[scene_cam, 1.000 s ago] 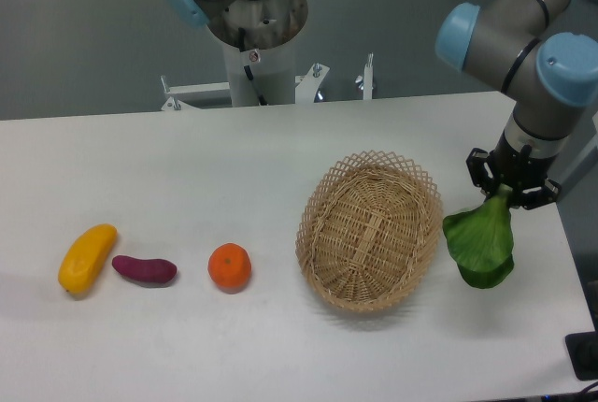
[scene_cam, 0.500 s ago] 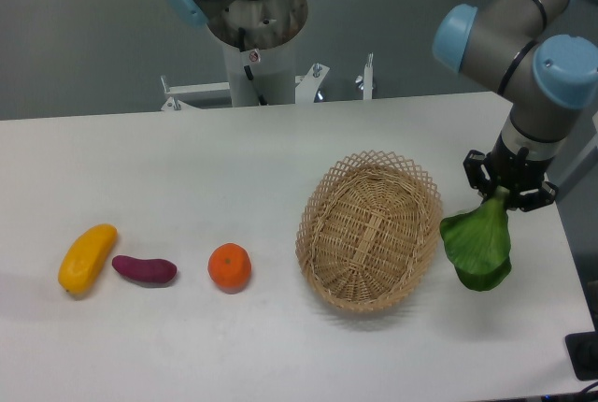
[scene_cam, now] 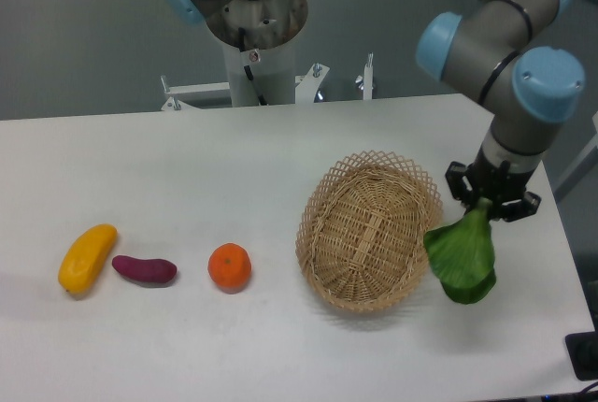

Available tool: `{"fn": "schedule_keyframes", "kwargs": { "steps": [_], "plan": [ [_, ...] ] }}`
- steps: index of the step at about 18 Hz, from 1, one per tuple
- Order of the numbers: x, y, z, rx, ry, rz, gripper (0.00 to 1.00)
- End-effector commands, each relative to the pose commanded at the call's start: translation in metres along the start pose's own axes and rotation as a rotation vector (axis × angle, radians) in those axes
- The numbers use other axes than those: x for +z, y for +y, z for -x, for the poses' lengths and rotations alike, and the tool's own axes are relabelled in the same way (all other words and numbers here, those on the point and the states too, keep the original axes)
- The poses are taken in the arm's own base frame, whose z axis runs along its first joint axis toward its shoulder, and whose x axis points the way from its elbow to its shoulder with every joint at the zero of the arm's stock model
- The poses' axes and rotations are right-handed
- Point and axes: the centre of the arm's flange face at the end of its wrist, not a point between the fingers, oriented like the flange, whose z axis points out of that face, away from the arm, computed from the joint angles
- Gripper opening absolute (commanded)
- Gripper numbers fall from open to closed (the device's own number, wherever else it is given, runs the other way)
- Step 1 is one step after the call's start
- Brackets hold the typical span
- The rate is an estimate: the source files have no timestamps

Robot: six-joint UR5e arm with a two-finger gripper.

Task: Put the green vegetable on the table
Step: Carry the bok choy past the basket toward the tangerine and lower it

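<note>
The green vegetable (scene_cam: 461,257) hangs leaves-down by its pale stem from my gripper (scene_cam: 488,202), which is shut on the stem. It sits just right of the wicker basket (scene_cam: 369,230), with its leaf edge overlapping the basket's right rim. Whether the leaves touch the white table (scene_cam: 234,159) I cannot tell. The arm comes down from the upper right.
On the left of the table lie a yellow mango-shaped fruit (scene_cam: 87,257), a purple sweet potato (scene_cam: 144,269) and an orange (scene_cam: 230,266). The robot's base column (scene_cam: 252,28) stands behind the far edge. The table's right edge is close to the vegetable.
The gripper and the green vegetable have shifted left, toward the basket, and slightly down the image. Nothing else has moved.
</note>
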Motion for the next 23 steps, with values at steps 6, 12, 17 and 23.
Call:
{"fn": "schedule_keyframes", "kwargs": {
  "steps": [6, 12, 17, 23],
  "plan": [
    [0.001, -0.075, -0.065, 0.01, 0.011, -0.011, 0.06],
    [0.011, -0.156, -0.139, 0.081, -0.009, -0.052, 0.06],
    [0.03, -0.202, -0.191, 0.117, -0.002, -0.067, 0.06],
    [0.053, -0.247, -0.262, 0.184, 0.035, -0.053, 0.11]
  ]
}}
